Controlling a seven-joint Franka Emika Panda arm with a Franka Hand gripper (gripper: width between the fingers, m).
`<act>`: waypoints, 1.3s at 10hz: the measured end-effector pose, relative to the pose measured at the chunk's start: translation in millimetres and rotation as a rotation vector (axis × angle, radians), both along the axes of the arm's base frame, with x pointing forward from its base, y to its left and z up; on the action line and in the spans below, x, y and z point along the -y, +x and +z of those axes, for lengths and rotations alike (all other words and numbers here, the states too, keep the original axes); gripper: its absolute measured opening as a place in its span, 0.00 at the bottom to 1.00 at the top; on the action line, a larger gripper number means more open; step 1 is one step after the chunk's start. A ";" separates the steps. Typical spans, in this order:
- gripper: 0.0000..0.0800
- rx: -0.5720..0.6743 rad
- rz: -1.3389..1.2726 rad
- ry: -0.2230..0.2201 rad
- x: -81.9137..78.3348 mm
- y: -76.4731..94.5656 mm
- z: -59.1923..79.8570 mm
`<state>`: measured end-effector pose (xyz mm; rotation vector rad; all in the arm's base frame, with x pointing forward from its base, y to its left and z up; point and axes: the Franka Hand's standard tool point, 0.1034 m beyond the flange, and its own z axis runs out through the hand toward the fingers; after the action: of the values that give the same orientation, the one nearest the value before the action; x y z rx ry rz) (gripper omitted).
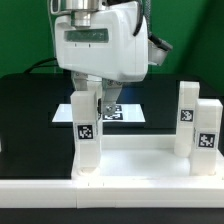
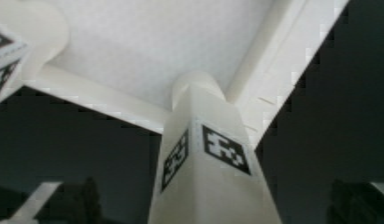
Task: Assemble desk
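The desk top lies on the black table, two legs already standing at the exterior view's right. A further leg is stood upright at a corner; screwing in is judged the step, calling for turning. The gripper turns about the vertical, its jaws open.

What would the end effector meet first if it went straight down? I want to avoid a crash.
The leg it stands over, which reaches down to the desk top. The fingers are not closed on the leg.
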<state>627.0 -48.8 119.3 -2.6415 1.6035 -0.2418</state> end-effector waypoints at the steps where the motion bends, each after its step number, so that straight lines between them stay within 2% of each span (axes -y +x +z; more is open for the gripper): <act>1: 0.81 -0.003 0.055 -0.010 0.4 -0.1 -0.2; 3: 0.81 -0.011 0.210 -0.035 1.4 -0.2 -0.3; 5: 0.81 -0.028 0.548 -0.103 10.5 7.3 3.9; 6: 0.81 -0.029 0.610 -0.111 7.4 7.7 2.4; 8: 0.81 -0.027 0.565 -0.104 8.0 7.4 2.3; 10: 0.48 -0.023 0.514 -0.094 7.6 7.5 2.3; 11: 0.48 -0.018 0.433 -0.081 7.3 7.5 2.3; 12: 0.36 -0.016 0.393 -0.074 7.3 7.5 2.3; 13: 0.36 -0.011 0.300 -0.059 7.3 7.5 2.3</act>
<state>634.6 -56.1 121.6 -2.8833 1.1960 -0.2645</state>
